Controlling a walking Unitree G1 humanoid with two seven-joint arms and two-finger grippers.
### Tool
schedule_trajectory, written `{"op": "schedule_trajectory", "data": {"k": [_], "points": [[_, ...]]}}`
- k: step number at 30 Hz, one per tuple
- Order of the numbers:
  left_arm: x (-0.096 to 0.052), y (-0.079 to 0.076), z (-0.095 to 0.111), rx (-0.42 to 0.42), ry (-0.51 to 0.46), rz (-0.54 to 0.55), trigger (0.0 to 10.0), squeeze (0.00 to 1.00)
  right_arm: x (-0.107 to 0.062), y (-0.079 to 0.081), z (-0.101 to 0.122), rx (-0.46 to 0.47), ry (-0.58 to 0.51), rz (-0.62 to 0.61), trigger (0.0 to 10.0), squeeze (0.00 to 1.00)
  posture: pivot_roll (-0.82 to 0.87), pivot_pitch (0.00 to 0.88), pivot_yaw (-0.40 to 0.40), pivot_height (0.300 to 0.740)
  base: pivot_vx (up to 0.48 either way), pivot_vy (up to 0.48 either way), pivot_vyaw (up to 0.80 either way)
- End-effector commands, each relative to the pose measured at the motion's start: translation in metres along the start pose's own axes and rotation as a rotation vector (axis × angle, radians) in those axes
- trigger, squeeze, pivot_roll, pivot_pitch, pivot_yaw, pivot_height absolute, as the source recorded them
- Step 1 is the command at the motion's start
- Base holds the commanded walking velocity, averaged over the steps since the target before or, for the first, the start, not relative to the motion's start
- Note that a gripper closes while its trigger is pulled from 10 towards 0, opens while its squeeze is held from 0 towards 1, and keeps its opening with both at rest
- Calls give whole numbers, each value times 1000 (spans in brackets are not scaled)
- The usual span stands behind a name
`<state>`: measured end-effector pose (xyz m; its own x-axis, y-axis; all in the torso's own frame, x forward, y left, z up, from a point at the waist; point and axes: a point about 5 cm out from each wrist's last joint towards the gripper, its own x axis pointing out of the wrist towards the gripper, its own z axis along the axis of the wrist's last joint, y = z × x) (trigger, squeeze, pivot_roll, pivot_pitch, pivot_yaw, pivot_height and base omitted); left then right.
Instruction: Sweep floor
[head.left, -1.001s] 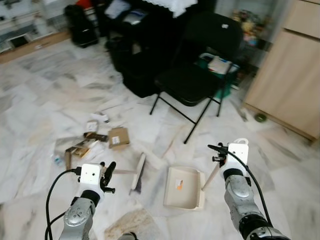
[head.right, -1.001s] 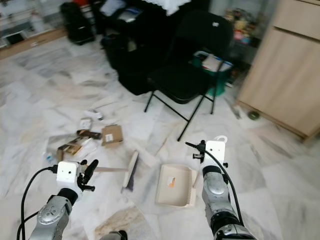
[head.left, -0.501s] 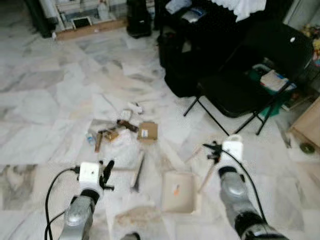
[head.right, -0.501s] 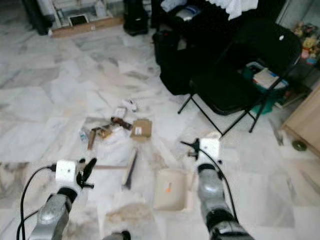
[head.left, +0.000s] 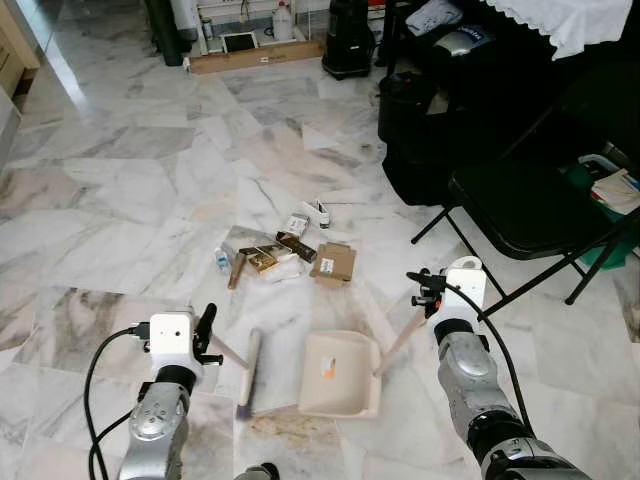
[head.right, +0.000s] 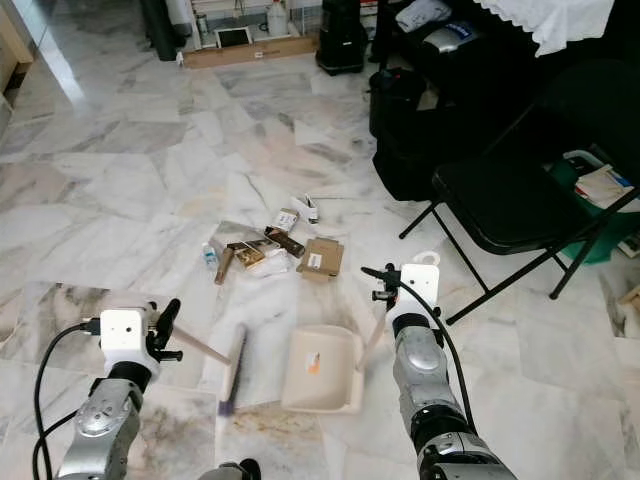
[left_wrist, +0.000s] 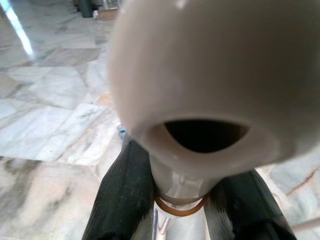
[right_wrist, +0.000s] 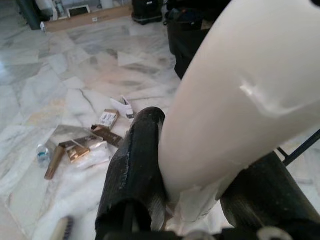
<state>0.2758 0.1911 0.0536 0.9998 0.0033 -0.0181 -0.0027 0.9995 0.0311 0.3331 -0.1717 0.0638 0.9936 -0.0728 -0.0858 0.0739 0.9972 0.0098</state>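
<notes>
Sweep setup: tools in hand, litter ahead.
Left gripper (head.left: 207, 335) clamped on brush (head.left: 247, 373) handle; right gripper (head.left: 427, 291) clamped on dustpan (head.left: 338, 376) handle. Litter pile (head.left: 285, 255) lies beyond both; next, reach brush behind it.

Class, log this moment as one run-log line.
left pincer: holds brush | right pincer: holds dustpan | litter: unswept, beyond dustpan

Head stereo pair downward; wrist cameras tight along handles.

brush (head.left: 247, 372) left of dustpan (head.left: 338, 375), litter (head.left: 283, 255) beyond
</notes>
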Motion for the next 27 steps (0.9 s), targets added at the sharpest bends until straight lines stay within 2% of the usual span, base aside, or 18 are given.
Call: {"op": "schedule_trajectory", "data": {"k": [1,13,16,20,27], "points": [[3,-3,5,19,-19,-18,10000,0,5,-1,13,-3,-47,-5,10000,0,82,114,-12,740,0,0,0],[8,-7,9,20,-36,-13,10000,0,3,-1,4,-5,8,-8,10000,0,79,89,-18,740,0,0,0],[7,-7,9,13,-39,-17,10000,0,2,0,4,-2,2,0,10000,0,79,83,-17,740,0,0,-533],[7,-7,9,13,-39,-19,10000,0,2,1,4,-14,-8,8,10000,0,81,80,-15,740,0,0,0],[8,-4,11,14,-45,-19,10000,0,1,4,4,-8,-9,10,10000,0,84,92,-12,740,281,0,0]]}}
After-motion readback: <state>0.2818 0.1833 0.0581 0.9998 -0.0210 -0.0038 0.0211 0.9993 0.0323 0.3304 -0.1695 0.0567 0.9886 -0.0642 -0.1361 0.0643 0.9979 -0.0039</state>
